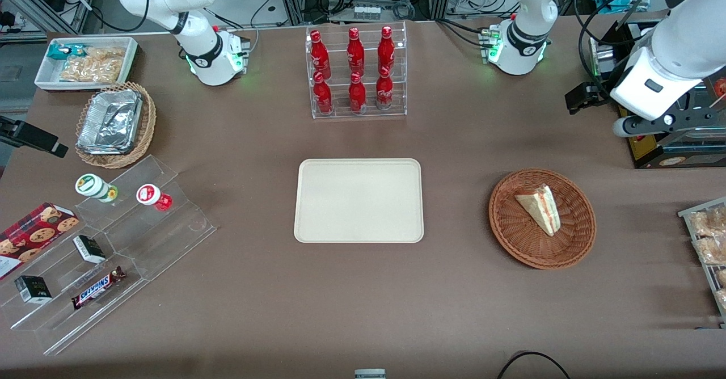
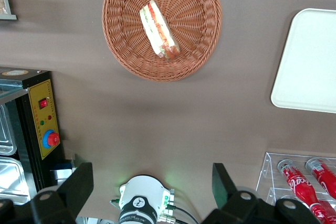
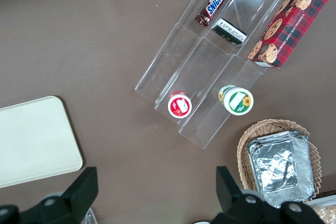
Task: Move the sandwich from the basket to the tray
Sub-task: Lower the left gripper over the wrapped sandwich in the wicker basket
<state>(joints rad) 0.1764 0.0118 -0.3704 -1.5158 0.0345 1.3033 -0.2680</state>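
Sandwich lies in the round brown basket, toward the working arm's end of the surface, its long edge slanted and its red and green filling showing along one side. The tray sits bare in the middle of the surface, well apart from the basket. The end effector hangs high above the surface, farther from the front camera than the basket, with its fingers spread wide and nothing between them.

The step in hand looks like the approach. To do it well, the arm should come over the basket, turn the wrist so the fingers close across the wedge's flat bread faces, and descend between the basket's walls without touching the wicker. The clear wrap is probably slippery and the bread soft, so a gentle squeeze near the wedge's thick end seems wise, then a straight lift before crossing to the tray.

Readable writing: the chocolate bar on the clear stepped stand says "SNICKERS". The red bottles in the clear rack carry white script that I cannot read for certain.
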